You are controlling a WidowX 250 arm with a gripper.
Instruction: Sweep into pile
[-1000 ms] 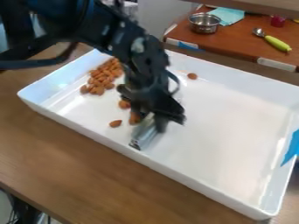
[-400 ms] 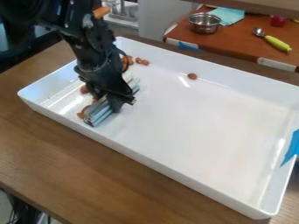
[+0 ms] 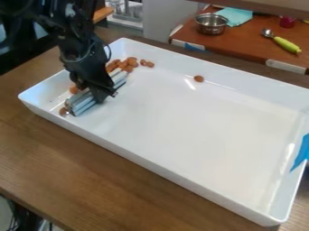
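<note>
Low in the left end of the white tray (image 3: 181,176) hangs the black gripper (image 3: 100,94), shut on a grey, ridged sweeping tool (image 3: 81,106). The tool's long edge runs diagonally across the tray floor. Brown almonds (image 3: 128,64) are clustered behind it near the back left corner, with a few more showing at its left side and one almond (image 3: 63,111) at its near end. A single almond (image 3: 198,78) lies apart by the tray's back wall. The arm and tool hide part of the cluster.
The tray's raised walls surround the tool, and blue tape (image 3: 301,153) is stuck on its right wall. Behind the tray, a brown counter (image 3: 253,49) holds a metal pot (image 3: 211,23), a teal cloth (image 3: 236,16) and a spoon with a green handle (image 3: 287,44).
The gripper and tool have moved from the tray's middle to its left end. Almonds near the tool have shifted left, while the lone one by the back wall has stayed.
</note>
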